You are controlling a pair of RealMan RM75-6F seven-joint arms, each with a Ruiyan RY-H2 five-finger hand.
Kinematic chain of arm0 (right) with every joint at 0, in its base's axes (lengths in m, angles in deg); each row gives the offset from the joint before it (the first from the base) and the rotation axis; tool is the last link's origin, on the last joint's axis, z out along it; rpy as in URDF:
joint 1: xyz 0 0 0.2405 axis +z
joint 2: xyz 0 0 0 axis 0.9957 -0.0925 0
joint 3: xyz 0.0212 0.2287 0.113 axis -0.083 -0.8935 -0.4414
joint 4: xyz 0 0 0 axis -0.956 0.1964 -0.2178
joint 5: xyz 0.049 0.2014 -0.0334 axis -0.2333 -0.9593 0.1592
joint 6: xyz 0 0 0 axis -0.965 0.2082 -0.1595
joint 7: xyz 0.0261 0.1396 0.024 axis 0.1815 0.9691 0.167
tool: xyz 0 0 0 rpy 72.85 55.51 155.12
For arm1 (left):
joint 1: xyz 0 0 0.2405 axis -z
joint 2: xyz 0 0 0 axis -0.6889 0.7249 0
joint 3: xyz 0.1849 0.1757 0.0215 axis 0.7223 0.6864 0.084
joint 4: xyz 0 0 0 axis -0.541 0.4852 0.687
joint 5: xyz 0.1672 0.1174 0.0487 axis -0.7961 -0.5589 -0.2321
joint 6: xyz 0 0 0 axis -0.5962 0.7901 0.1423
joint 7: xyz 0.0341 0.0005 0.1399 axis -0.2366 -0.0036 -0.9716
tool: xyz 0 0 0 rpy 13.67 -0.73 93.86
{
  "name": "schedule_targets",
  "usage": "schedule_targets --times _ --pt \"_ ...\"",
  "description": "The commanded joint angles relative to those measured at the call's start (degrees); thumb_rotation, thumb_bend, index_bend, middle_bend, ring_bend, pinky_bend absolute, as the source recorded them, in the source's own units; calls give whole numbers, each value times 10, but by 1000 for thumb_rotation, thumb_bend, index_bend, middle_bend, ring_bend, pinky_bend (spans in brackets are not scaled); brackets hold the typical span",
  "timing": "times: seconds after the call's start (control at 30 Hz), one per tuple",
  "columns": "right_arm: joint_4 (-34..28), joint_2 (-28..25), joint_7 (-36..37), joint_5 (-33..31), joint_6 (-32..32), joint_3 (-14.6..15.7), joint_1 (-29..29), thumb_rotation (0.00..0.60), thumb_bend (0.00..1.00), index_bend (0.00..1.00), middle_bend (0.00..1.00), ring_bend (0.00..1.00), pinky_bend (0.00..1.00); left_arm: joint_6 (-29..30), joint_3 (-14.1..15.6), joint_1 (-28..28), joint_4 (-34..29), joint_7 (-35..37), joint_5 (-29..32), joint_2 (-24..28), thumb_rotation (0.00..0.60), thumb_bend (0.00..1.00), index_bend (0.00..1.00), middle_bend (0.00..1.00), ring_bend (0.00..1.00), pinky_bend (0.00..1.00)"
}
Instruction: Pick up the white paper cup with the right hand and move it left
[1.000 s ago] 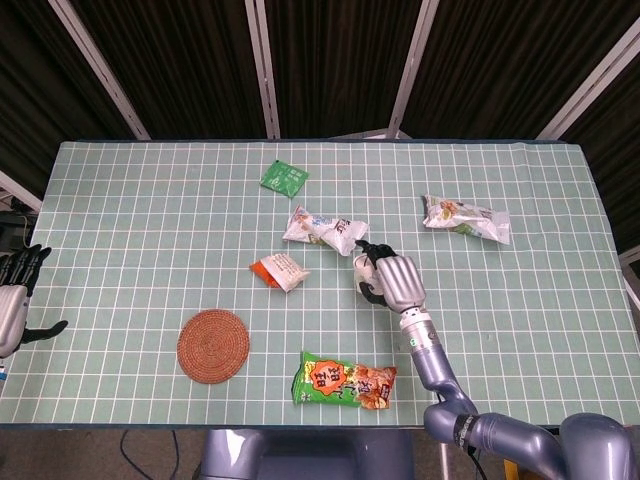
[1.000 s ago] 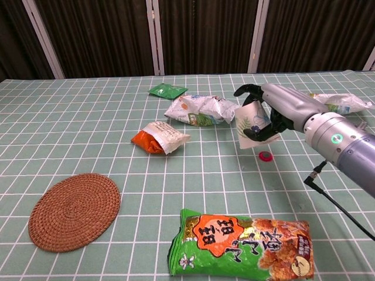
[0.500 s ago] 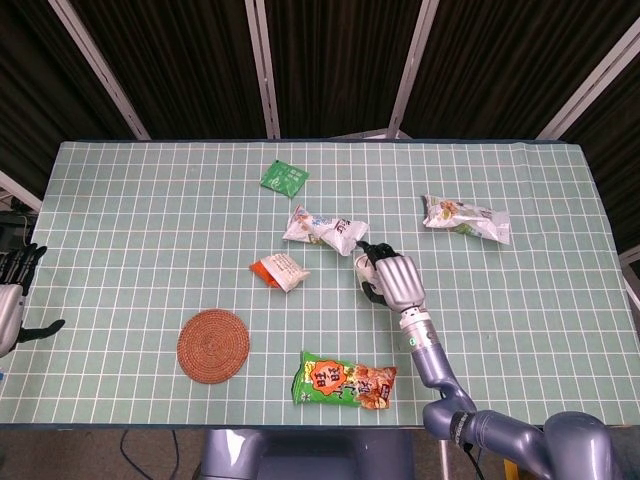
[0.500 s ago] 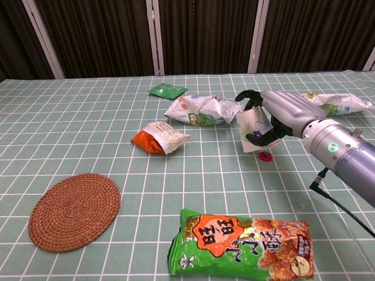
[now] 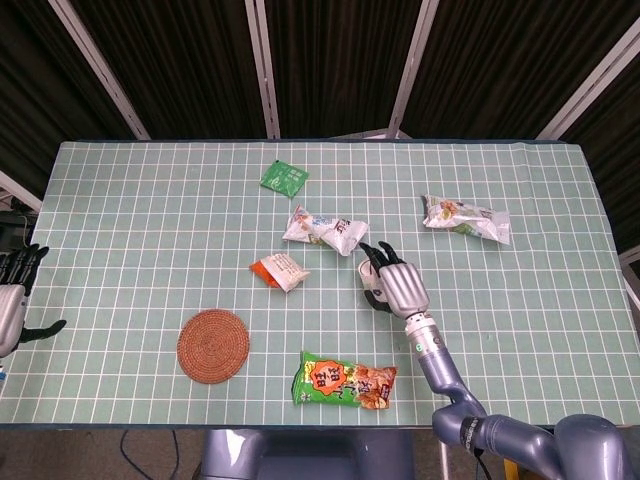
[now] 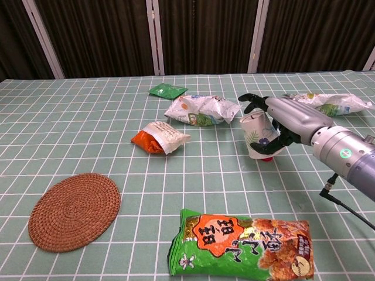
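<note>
The white paper cup [image 6: 256, 134], printed with a leaf pattern, stands almost vertical with its mouth down at the table. My right hand [image 6: 287, 120] grips it from the right, fingers [image 6: 251, 99] reaching over its upturned base and the thumb low on its side. In the head view the right hand [image 5: 397, 285] covers most of the cup [image 5: 364, 270]. A small red cap [image 6: 267, 157] lies at the cup's mouth. My left hand [image 5: 12, 300] hangs off the table's left edge, fingers apart and holding nothing.
A white snack bag [image 6: 199, 110] lies just left of the cup, an orange-white packet [image 6: 158, 137] further left. A green sachet [image 5: 284, 177] sits at the back, another white bag [image 5: 465, 217] at the right. A woven coaster [image 5: 213, 345] and a green-orange chip bag [image 5: 345, 381] lie near the front edge.
The right hand has lowered the cup from a tilted, raised position to near vertical at the table, drifting slightly right and nearer. Its fingers have straightened somewhat. The left hand has stayed put.
</note>
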Motion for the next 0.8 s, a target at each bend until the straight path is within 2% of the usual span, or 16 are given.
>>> schedule_targets --times 0.03,0.2,0.27,0.4,0.5,0.6,0.8 --pt "-6 -5 -1 2 0 5 -3 600 271 34 96 2 335 0 0 0 -1 -1 -1 0 600 0 0 0 0 0" --pt "-18 -13 -9 4 2 10 -8 600 264 28 76 0 300 3 1 -1 -3 0 -3 1 600 0 0 0 0 0" --pt "-23 -16 -10 5 4 12 -11 600 218 12 43 0 256 4 1 -2 -3 1 -4 1 600 0 0 0 0 0" --pt "-44 -28 -12 10 8 18 -16 600 80 0 0 0 98 4 2 -2 -5 2 -6 3 600 0 0 0 0 0" --pt "-64 -42 -12 18 21 18 -21 600 57 0 0 0 13 6 2 -3 -7 5 -8 5 600 0 0 0 0 0" --pt "-86 -62 -7 37 44 20 -29 600 25 0 0 0 0 9 3 -5 -9 9 -11 7 600 0 0 0 0 0" --pt "-165 -152 9 82 107 35 -67 600 0 0 0 0 0 23 6 -11 -15 12 -27 11 600 0 0 0 0 0"
